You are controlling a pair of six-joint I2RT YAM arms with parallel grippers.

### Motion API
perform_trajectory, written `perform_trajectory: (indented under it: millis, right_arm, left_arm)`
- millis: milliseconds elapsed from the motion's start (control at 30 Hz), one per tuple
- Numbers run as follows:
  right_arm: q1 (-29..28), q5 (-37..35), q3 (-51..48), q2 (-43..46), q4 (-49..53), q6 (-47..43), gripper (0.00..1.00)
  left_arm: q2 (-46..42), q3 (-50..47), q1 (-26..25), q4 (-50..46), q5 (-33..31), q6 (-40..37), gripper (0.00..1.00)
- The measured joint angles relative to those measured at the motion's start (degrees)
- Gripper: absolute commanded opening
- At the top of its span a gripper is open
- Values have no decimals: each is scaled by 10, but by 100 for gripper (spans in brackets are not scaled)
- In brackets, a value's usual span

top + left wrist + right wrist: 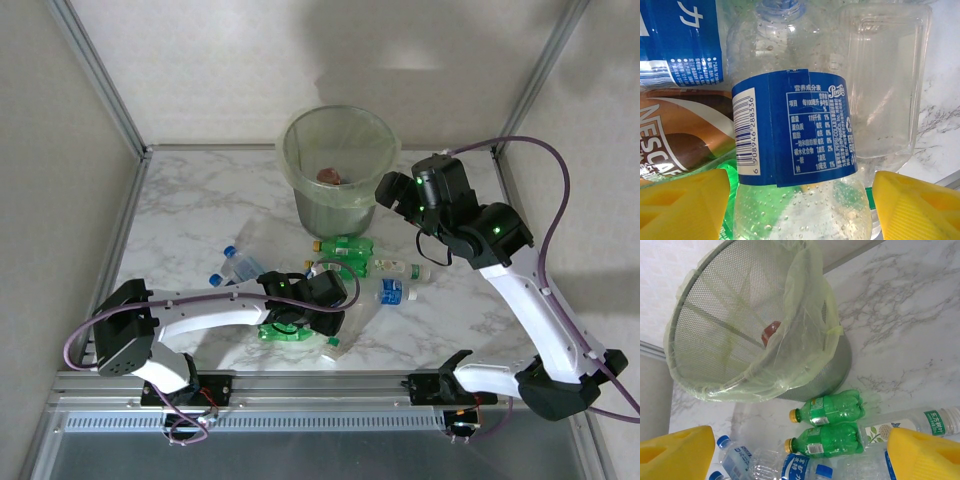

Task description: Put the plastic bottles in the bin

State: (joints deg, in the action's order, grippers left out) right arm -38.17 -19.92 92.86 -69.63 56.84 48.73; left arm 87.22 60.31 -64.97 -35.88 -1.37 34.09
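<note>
Reading blue label [805,135] on clear bottle [785,55]: "Pepsi", barcode 6 908946 288336; pointing neck up-frame, axis vert. Straddling w/ L gripper [800,187], jaws open; holding R gripper [800,445] open.

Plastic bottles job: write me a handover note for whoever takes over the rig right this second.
Left gripper: fingers on either side of a clear blue-labelled bottle in the pile; unclear whether it grips.
Right gripper: open, empty, held up near the bin.
Bottles: green bottles, a Nescafe bottle and several clear ones lie on the table in front of the bin.
Done: one reddish-brown item is in the bin.
Left: nearly all the bottles.
</note>
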Motion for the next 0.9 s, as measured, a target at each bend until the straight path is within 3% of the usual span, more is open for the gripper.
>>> perform_trajectory:
  millis: [900]
  right_arm:
    - [2, 0, -22, 19, 0, 21, 89]
  left_arm:
    - [-7, 12, 0, -18, 0, -14, 61]
